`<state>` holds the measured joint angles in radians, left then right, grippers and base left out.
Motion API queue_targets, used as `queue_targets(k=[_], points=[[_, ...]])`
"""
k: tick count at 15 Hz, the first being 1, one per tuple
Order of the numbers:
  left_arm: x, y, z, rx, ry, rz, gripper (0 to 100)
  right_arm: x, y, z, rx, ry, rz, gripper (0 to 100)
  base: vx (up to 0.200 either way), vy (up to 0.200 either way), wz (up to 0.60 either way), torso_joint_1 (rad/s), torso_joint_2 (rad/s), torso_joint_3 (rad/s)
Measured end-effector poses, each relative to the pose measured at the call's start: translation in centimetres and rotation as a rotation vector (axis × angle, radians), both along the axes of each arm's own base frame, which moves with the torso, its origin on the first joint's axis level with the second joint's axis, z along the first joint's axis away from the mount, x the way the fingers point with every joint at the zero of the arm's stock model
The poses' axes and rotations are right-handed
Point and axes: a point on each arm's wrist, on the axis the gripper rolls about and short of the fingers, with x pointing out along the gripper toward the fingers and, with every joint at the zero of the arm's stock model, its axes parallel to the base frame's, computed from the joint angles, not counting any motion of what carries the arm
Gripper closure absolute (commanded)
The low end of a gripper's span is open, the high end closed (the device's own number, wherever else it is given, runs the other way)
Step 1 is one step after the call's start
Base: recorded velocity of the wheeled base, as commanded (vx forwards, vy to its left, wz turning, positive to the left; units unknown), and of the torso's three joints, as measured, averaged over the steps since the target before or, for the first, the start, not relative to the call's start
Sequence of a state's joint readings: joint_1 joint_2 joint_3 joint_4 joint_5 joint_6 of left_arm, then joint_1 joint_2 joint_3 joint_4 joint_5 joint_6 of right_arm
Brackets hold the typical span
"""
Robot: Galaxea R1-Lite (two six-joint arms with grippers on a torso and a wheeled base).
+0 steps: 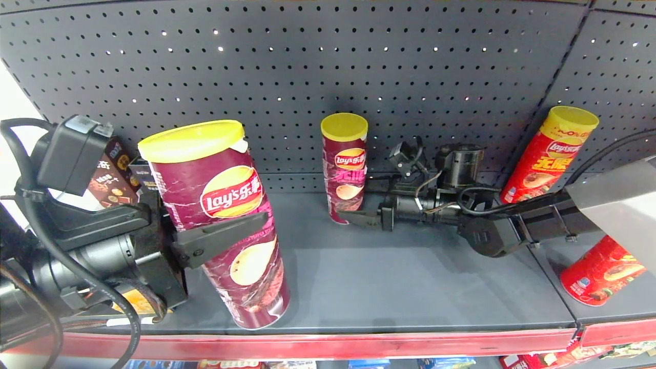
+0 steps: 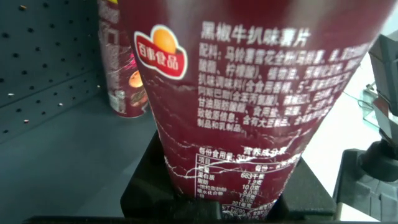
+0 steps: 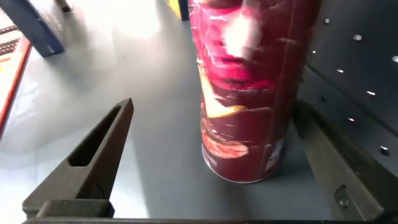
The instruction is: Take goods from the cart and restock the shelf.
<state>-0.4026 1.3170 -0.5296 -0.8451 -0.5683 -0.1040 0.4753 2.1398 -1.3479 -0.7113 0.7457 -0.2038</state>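
Your left gripper [image 1: 220,233] grasps the tilted near can [image 1: 241,277], 7 o'clock, seemingly unseated on shelf [image 1: 410,277]; right gripper [image 3: 214,118] jaws released around placed far can [image 1: 344,169]

The front can [image 1: 241,266] sat at the left front of the shelf [image 1: 389,287], between the jaws of the left gripper [image 1: 225,225], with boxes [image 1: 110,171] behind it. The back can [image 1: 344,164] stood mid-shelf against the rear panel — the right gripper [image 1: 348,212] straddled its base, one jaw on either side. Further right, a third can [image 1: 553,154] stood at the back and a fourth can [image 1: 602,271] nearer the front.
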Motion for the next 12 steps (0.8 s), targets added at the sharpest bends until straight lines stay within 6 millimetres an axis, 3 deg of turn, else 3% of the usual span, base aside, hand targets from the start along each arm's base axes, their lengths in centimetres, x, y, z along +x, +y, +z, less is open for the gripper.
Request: queue_targets(k=[7,12], points=[[0.0,0.1,-0.2,0.003,0.006,0.005,100,-1.9,1.2,-0.4,-0.017,0.025,0.028,0,0.0,0.0,0.0,0.0,0.0,0.0],[-0.1,0.1,-0.3,0.004,0.008,0.004,100,-0.9,1.6,0.8,0.015,-0.007,0.012,0,0.0,0.0,0.0,0.0,0.0,0.0]])
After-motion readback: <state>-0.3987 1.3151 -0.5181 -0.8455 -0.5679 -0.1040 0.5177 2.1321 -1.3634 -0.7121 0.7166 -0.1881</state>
